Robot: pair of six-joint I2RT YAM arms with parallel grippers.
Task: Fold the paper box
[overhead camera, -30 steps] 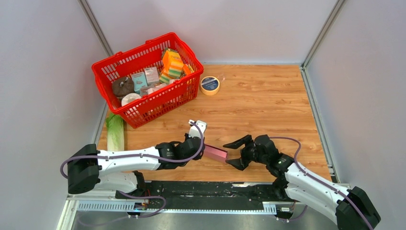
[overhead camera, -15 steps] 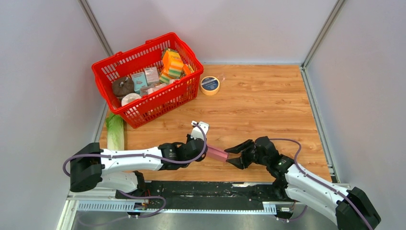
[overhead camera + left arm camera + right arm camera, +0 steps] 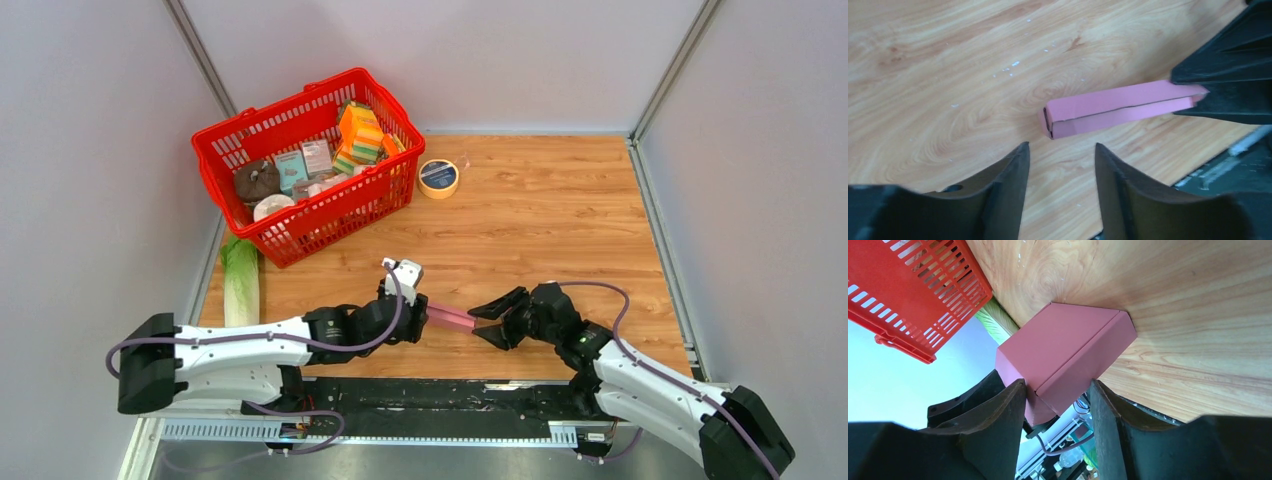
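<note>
Near the front edge of the wood-grain desk (image 3: 560,200), found the slim pink card box (image 3: 452,319) lying low between the two arms; could not tell whether resting on the wood or just above it. Saw its right end pinched between the fingers of the right hand (image 3: 485,320), closed on the card. Saw the left hand (image 3: 1060,150) open just beside the box's other end, fingers apart from the card. Noted only bare wood around the box.

Further back on the left, noted the red slotted plastic basket (image 3: 330,215), holding orange-and-green striped packs (image 3: 360,130) and small printed cartons (image 3: 305,160). Just right of the basket, noted a yellow roll of tape (image 3: 438,178) lying flat. In front of the basket, at the desk's left edge, noted a pale green leafy cabbage (image 3: 240,275). All well apart from the box.

Against a second earlier: had been gripped at its left end by the left hand, since let go and drawn back a little. Right hand had stood wide around the far end, since closed onto it. Box hardly moved.
</note>
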